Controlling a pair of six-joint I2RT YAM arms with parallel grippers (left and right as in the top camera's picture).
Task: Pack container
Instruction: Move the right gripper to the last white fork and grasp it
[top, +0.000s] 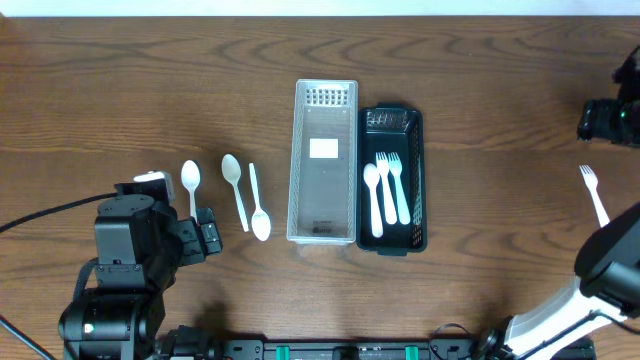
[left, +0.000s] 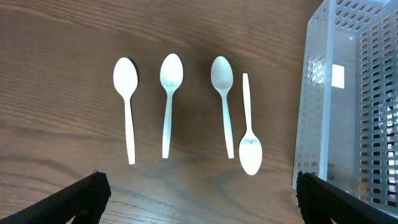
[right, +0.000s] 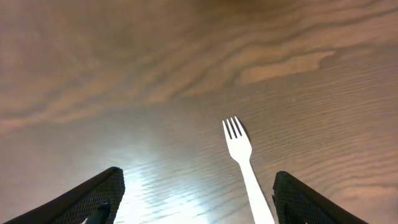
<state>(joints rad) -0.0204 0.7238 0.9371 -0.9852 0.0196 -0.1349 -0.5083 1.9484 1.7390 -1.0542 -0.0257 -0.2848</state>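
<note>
A clear plastic container (top: 322, 160) stands at the table's middle, seen also at the right of the left wrist view (left: 348, 99). A black tray (top: 415, 180) beside it holds a white spoon (top: 372, 195) and two white forks (top: 392, 185). Several white spoons lie to the left (top: 233, 175); the left wrist view shows them in a row (left: 170, 87). My left gripper (left: 199, 199) is open and empty, hovering in front of the spoons (top: 200, 238). A white fork (top: 593, 192) lies at the far right. My right gripper (right: 196, 199) is open, with the fork (right: 239, 152) on the table below it.
My right gripper is above the table's far right edge. The left arm's body (top: 125, 260) is at the front left and the right arm (top: 600, 280) at the front right.
</note>
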